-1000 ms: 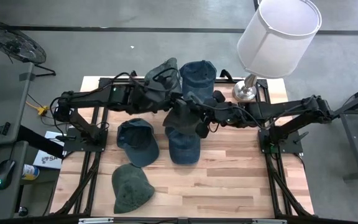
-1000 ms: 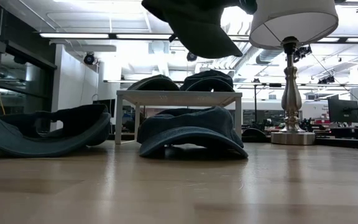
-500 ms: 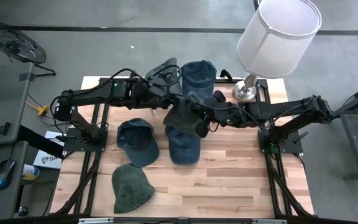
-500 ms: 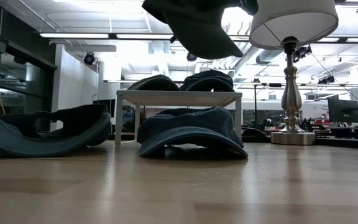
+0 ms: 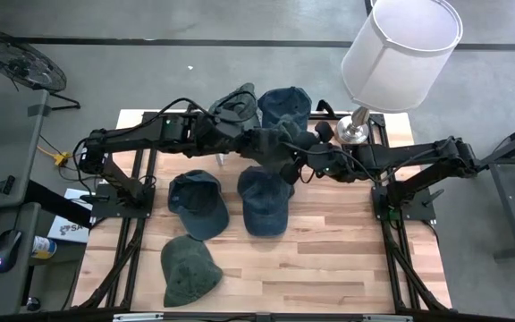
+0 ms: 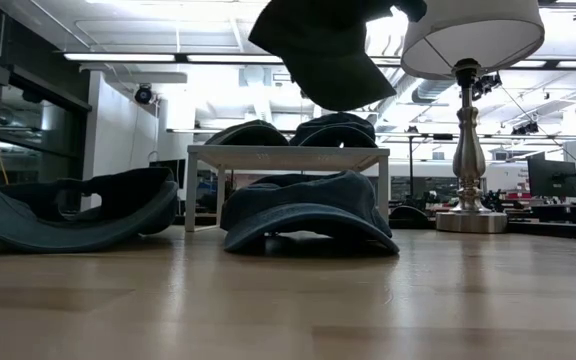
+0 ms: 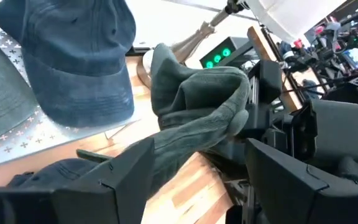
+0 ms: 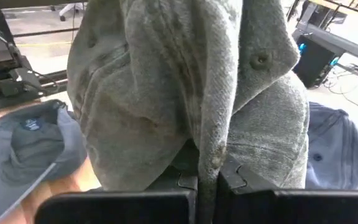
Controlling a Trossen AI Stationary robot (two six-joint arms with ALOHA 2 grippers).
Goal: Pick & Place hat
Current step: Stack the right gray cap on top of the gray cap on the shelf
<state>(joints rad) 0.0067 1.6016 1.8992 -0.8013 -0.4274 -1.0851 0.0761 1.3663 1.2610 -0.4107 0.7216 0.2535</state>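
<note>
A dark grey-green hat (image 5: 274, 150) hangs in the air over the table's middle, above the white rack (image 6: 288, 152), and shows at the top of the low view (image 6: 323, 45). My right gripper (image 8: 207, 180) is shut on it. My left gripper (image 7: 197, 180) stands open close to it from the left, one finger on either side of the hat's lower part (image 7: 166, 155); I cannot tell whether they touch it. On the rack sit a grey hat (image 5: 235, 103) and a blue hat (image 5: 284, 107). My right gripper pinches a fold of the hat's crown cloth (image 8: 209, 158) between its two fingers, a little away from the top button (image 8: 260, 60). It comes from the table's right, slanting slightly down. The hat is lifted clear of everything, bunched around the fingers, its brim drooping.
Three more hats lie on the wooden table: a dark blue one (image 5: 198, 204), a blue one (image 5: 264, 201) under the held hat, and a green one (image 5: 189, 268) near the front. A lamp (image 5: 401, 45) stands at the far right on its metal base (image 5: 354, 130).
My right gripper has turned at the wrist and swung the held hat toward the far edge and toward my left gripper. The hat now covers less of the blue hat on the table. In the low view it has shifted to the right, its brim pointing further down.
</note>
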